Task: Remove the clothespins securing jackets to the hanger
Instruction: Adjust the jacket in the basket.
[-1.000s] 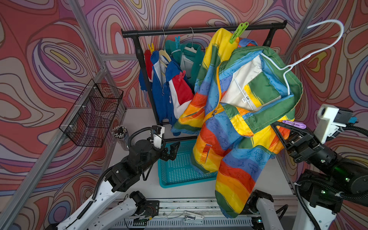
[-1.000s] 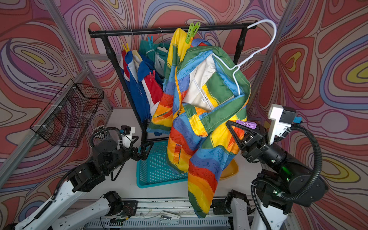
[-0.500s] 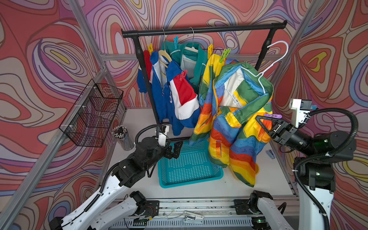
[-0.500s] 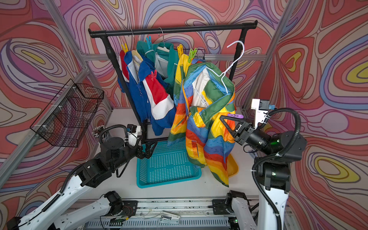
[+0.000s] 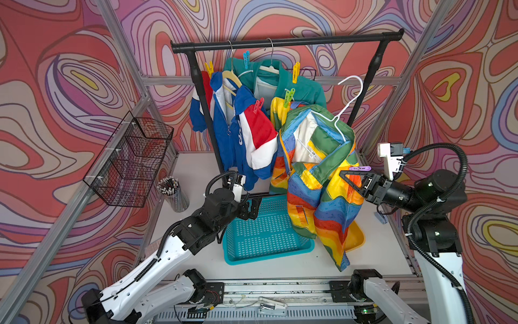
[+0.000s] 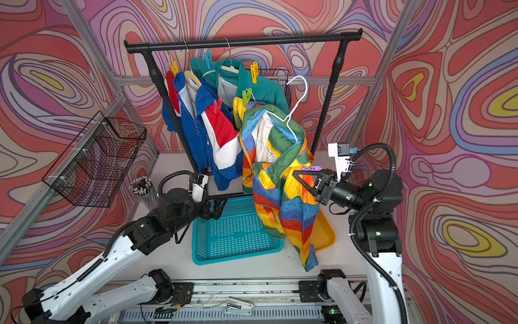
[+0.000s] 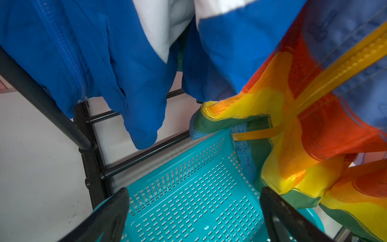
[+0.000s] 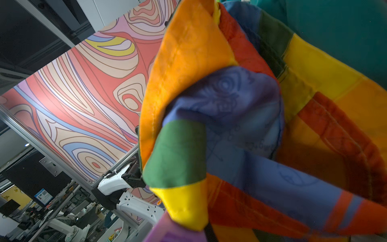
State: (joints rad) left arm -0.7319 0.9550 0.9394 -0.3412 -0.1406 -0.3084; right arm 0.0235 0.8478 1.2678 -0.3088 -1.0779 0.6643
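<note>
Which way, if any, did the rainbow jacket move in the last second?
Yes. The rainbow jacket dropped; its white hanger now sits below the black rail.

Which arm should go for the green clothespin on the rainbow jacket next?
Left. The left fingers are open and empty above the teal basket, while the right fingers are shut on the rainbow jacket, holding it up.

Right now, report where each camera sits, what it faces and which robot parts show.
Top views: above the bases, looking down at the rack; left arm and right arm show.
Left wrist: on its arm, looking past the open left gripper into the teal basket.
Right wrist: on its arm, against the rainbow jacket, which nearly hides the right gripper.
Shared: all show that jacket.
</note>
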